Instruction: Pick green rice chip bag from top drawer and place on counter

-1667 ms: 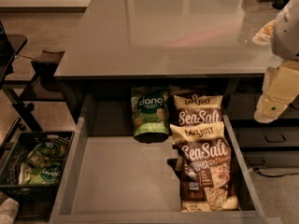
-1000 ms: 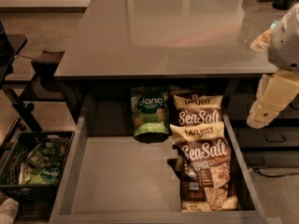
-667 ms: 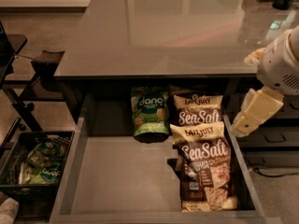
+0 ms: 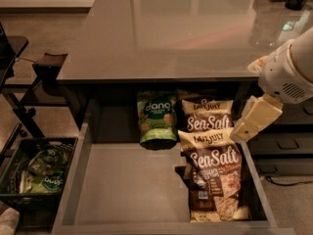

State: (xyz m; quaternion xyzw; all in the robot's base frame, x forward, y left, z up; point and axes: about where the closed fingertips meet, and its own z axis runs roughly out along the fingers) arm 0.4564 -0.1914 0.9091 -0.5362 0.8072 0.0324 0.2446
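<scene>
Smooth grey drawer [image 4: 127, 185] stands pulled out nearest, two crinkly brown bags [image 4: 214, 175] along its right side and the glossy green bag [image 4: 157, 117] at its back, left of the gripper [image 4: 243, 130]. Cream and blocky, the gripper slants down-left over the right wall; it is spread wide open. Reflective tabletop [image 4: 166, 33] beyond.

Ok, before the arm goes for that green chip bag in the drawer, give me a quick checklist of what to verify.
1. The wide grey top drawer is pulled open: ok.
2. The bright green rice chip bag is in view with nothing on top: ok.
3. The hand is above the green bag: not ok; it hangs at the drawer's right side, by the brown-and-cream Sea Salt bags.
4. The green bag lies apart from those bags: cannot tell.
5. The glossy grey counter shows bare surface: ok.
</scene>
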